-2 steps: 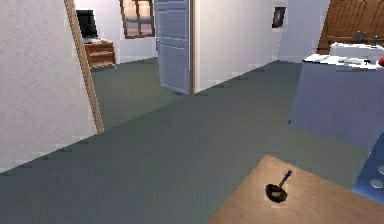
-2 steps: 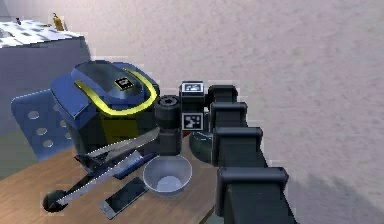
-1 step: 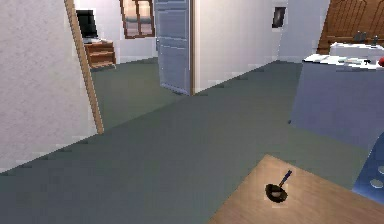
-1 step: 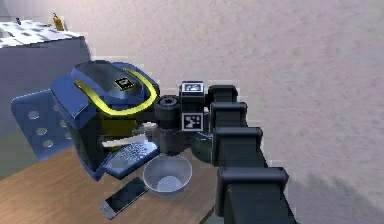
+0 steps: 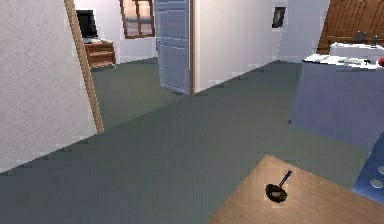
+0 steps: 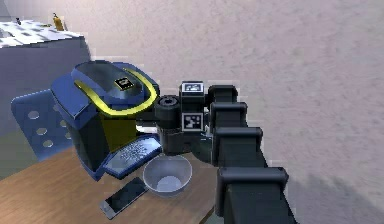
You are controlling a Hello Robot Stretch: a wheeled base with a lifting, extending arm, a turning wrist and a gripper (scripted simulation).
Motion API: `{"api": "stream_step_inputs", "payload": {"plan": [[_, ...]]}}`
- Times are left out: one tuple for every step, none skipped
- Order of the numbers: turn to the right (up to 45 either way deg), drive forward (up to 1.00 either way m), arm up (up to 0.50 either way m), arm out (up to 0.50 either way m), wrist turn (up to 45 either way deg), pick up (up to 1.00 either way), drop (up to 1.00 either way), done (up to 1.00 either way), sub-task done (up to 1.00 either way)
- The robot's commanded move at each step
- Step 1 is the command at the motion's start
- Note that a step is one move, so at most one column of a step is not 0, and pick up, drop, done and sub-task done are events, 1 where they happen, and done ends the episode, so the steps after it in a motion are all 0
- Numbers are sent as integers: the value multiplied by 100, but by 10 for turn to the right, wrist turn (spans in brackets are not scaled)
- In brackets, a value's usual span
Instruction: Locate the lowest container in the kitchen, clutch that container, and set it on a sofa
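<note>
Hand (image 6: pixel 152 135) is hanging beside coffee machine (image 6: pixel 105 100), near bowl (image 6: pixel 167 177) on table (image 6: pixel 55 188) — grip and load: cannot tell.

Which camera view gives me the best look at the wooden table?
The arm side view: the wooden table spreads across its lower left, carrying a coffee machine and a bowl. The forward view catches one corner at its bottom right, with a dark pan.

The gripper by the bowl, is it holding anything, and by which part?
It cannot be told. The gripper shows against the blue and yellow machine, with the grey bowl just below in the picture, both standing on the table.
</note>
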Motion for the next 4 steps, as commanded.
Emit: {"api": "stream_step_inputs", "payload": {"plan": [[0, 0, -26, 0, 0, 0, 0, 0, 0], [0, 0, 0, 0, 0, 100, 0, 0, 0], [0, 0, 10, 0, 0, 0, 0, 0, 0], [0, 0, 16, 0, 0, 0, 0, 0, 0]]}}
